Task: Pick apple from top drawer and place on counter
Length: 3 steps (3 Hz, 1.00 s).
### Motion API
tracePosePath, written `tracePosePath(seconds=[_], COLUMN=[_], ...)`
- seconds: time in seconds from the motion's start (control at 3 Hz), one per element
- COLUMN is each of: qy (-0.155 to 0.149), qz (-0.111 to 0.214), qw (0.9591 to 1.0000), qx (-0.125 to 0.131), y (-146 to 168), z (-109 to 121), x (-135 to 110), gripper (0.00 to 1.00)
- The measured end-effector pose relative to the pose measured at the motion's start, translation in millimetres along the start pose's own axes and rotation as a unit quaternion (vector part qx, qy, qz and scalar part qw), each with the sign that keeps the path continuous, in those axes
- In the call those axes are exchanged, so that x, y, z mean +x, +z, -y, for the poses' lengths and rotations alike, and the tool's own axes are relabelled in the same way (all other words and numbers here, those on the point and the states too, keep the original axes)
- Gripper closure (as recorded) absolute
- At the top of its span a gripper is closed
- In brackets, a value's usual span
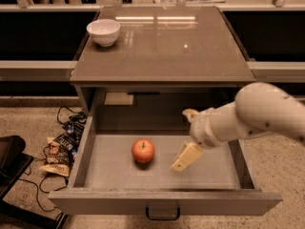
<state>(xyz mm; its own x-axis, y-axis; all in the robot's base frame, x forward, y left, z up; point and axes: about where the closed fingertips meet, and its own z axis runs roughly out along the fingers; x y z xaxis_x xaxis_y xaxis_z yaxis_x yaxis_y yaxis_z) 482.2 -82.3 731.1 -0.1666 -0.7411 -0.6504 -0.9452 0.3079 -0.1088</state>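
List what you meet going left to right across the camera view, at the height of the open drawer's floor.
Snack packets → drawer, its left wall → apple → tool, hanging over the drawer floor right of the apple → white arm.

Dim, warm light falls from above, streaking white glare across the counter (190,56). The apple (143,150) throws a small shadow on the drawer (209,173) floor. The pale gripper (182,138), fingers spread, hangs near it.

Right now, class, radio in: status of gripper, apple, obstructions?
Gripper open, over top drawer, right of apple. Apple on drawer floor, not held. Nothing between them.
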Motion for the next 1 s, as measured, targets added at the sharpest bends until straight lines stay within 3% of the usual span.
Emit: tracePosePath(seconds=[0.33, 0.67, 1.0], qy=[0.018, 0.032, 0.044], qz=[-0.002, 0.006, 0.025], qw=[0.9994, 0.9985, 0.9969], qx=[-0.03, -0.044, -0.061], y=[93.6, 137.2, 166.4], z=[-7.0, -10.4, -20.0], x=[5.6, 8.4, 8.7], gripper=[0.0, 0.0, 0.18])
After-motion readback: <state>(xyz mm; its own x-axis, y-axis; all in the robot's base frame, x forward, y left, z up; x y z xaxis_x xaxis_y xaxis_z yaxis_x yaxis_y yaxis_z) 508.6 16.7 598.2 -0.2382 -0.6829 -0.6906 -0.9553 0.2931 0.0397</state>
